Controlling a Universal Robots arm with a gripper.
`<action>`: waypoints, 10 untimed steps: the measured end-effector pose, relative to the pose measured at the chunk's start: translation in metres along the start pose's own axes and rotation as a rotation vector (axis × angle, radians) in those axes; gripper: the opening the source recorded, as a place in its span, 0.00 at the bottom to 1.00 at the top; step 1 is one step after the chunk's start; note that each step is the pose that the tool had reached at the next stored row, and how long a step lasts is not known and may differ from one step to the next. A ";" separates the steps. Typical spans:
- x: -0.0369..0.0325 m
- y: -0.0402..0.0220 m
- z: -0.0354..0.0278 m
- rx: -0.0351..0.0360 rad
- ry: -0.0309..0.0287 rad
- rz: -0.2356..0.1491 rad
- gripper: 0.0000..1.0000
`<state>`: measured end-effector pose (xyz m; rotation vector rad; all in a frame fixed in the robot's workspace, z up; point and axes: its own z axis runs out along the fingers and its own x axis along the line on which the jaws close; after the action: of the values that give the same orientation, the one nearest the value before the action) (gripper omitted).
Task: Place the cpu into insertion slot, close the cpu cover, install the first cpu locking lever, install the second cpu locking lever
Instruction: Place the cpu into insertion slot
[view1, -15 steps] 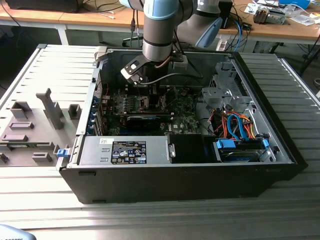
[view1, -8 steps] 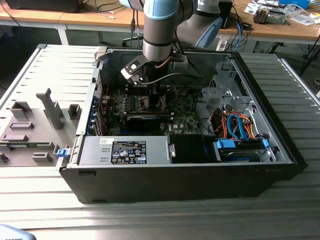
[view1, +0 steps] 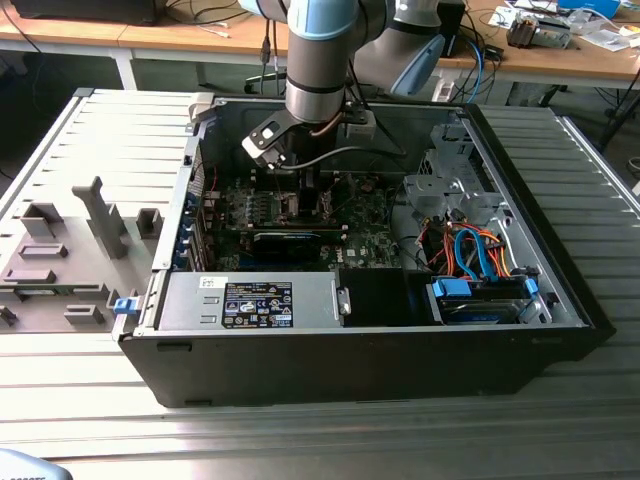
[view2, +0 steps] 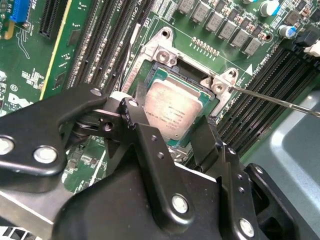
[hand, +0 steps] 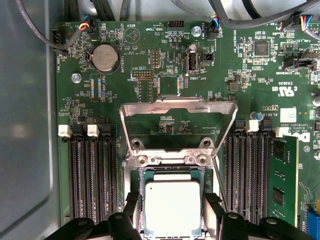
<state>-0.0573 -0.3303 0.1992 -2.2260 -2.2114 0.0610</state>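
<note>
At the exterior view's left, a grey fixture tray (view1: 60, 260) with upright blocks lies on the ribbed metal surface (view1: 300, 440). Beside it stands the open computer case (view1: 560, 300), its power supply (view1: 250, 300) along the near wall. The robot arm (view1: 320, 60) reaches down into the case and holds the claw (view1: 300, 185) low over the green motherboard (view1: 370, 240). Toward the exterior view's right, a drive cage (view1: 450, 185) sits above a bundle of blue and orange cables (view1: 480, 255).

In both wrist views the cpu (hand: 172, 205) (view2: 175, 107) lies flat in the insertion slot (hand: 141, 172), silvery top up, with a green rim showing around it. The claw (hand: 172, 200) (view2: 173, 116) sits right over the chip. Whether it pinches the cpu or stands loose around it cannot be told.

In the first wrist view the cpu cover (hand: 177, 104) is swung open. It lies back over the board, hinged at the socket's edge, its window showing the circuitry beneath. In the second wrist view a thin locking lever (view2: 280, 101) juts out from the socket's corner, unlatched. Black memory slots (hand: 92, 175) flank the socket on both sides, and a green memory stick (hand: 284, 180) stands in the outer row on one side. A coin cell battery (hand: 105, 56) sits beyond the cover.
</note>
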 end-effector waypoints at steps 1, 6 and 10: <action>0.0000 0.0000 0.0000 0.0000 -0.0001 0.000 0.62; 0.0001 0.0001 -0.0009 0.0000 -0.0002 0.000 0.62; 0.0001 -0.0004 -0.0079 0.0001 -0.0002 0.000 0.62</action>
<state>-0.0575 -0.3300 0.2071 -2.2261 -2.2115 0.0612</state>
